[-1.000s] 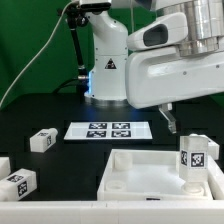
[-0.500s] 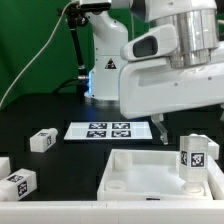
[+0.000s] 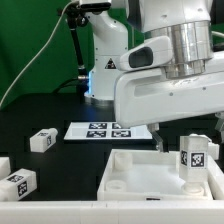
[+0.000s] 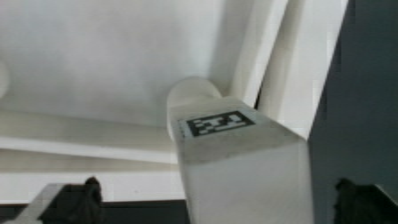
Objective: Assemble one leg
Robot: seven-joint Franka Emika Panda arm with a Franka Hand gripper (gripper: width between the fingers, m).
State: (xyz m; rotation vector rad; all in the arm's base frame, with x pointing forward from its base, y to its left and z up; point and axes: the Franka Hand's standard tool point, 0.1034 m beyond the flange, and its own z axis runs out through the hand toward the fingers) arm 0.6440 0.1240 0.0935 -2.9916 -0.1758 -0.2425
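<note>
Black surface [image 3: 55,112] | arm now lower over the leg [image 3: 196,152] standing in tray [image 3: 128,162], lower right | fingers [image 4: 68,200] open, straddling it | grasp likely next

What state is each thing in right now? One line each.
hand: open, fingers either side of the upright leg, not touching it.
upright leg: standing in the tray's corner at the exterior view's right.
tray: flat on the table, near socket empty.
loose leg: lying on the table.
second loose leg: lying on the table.
marker board: flat on the table.
</note>
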